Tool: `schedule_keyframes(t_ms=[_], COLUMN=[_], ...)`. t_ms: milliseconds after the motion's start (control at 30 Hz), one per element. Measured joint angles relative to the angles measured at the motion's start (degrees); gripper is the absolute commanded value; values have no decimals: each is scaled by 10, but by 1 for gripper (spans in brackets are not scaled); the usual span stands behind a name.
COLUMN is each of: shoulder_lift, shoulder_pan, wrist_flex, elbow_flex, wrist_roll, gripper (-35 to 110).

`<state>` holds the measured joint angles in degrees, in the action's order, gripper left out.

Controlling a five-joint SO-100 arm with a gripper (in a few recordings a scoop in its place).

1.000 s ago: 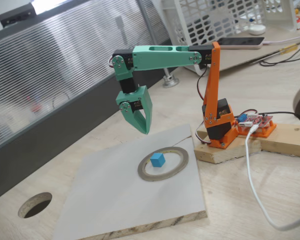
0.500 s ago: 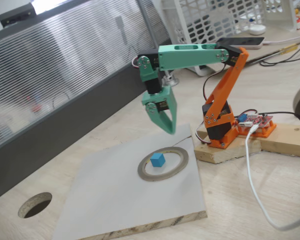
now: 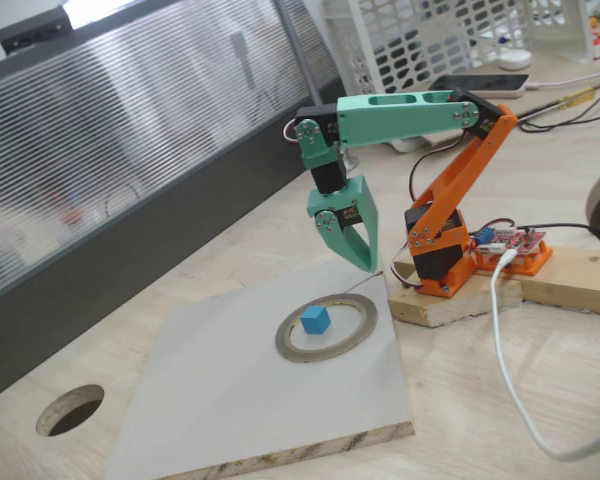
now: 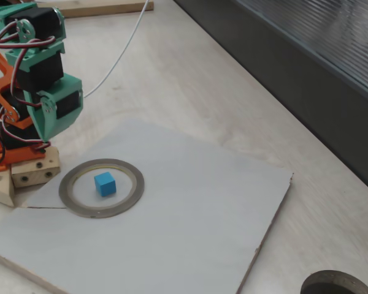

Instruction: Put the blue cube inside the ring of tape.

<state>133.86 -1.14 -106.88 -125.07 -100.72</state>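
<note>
The cube (image 3: 315, 320) sits flat inside the ring (image 3: 326, 328) on the grey board (image 3: 230, 390), near the board's corner closest to the arm's base. The gripper (image 3: 368, 262) hangs above the board's edge, empty, its fingers drawn together to a point. The placing looks done; a clean retreat should rise clear of the ring.

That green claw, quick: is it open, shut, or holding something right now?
Gripper: shut and empty, raised above the board. The blue cube lies free inside the ring of tape.
</note>
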Motion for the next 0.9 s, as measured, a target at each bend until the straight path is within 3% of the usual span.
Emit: schedule_keyframes(t_ms=[900], shoulder_lift=[4], shoulder_pan=[-5], wrist_flex=[-4], elbow_flex=[-79], wrist_roll=[-3], gripper=[0])
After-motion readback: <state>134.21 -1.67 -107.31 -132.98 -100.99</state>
